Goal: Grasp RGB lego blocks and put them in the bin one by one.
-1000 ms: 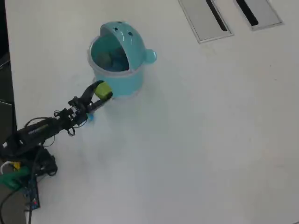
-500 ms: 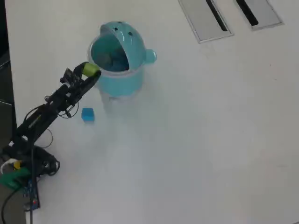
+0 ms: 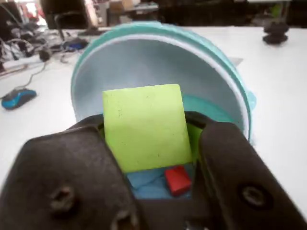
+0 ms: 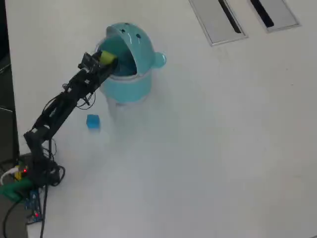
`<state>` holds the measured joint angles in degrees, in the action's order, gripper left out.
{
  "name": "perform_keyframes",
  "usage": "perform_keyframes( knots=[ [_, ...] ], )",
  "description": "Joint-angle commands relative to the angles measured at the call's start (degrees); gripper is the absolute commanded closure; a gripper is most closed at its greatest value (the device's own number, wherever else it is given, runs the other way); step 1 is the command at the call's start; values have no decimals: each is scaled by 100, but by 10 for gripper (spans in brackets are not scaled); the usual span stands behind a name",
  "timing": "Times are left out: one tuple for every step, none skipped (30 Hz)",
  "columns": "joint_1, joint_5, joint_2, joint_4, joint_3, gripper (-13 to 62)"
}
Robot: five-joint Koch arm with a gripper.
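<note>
Gripper (image 3: 146,143) jaws clamped on yellow-green block (image 3: 145,125) over open turquoise bin (image 4: 130,84) near table's top-left corner (red block (image 3: 178,179) inside). Risk: release off-centre, block clips rim and bounces out toward blue block (image 4: 92,121).

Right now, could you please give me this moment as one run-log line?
gripper: shut on yellow-green block | over open bin | red block inside | blue block on table
</note>
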<state>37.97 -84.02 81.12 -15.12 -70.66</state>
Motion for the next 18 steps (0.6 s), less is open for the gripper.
perform_keyframes(
  knots=[
    [70, -88, -18, 35, 624, 374],
    [88, -132, -97, 35, 686, 373],
    [246, -211, -747, -114, 1415, 372],
    [281, -211, -870, -114, 1547, 362],
    [290, -220, -993, -114, 1679, 332],
    [308, -264, -1046, -114, 1731, 317],
    [316, -378, -1099, -114, 1740, 301],
    [316, -404, -1125, -114, 1740, 292],
    [316, -457, -1160, -114, 1731, 270],
    [316, -615, -1204, -105, 1731, 243],
    [308, -694, -1213, -88, 1731, 223],
    [316, -738, -1213, -70, 1723, 223],
    [308, -817, -1213, -70, 1723, 208],
    [308, -853, -1213, -70, 1723, 196],
    [290, -870, -1213, -62, 1714, 182],
    [281, -967, -1213, -62, 1696, 174],
    [272, -1037, -1213, -62, 1687, 165],
    [264, -1037, -1195, -62, 1670, 163]
  ],
)
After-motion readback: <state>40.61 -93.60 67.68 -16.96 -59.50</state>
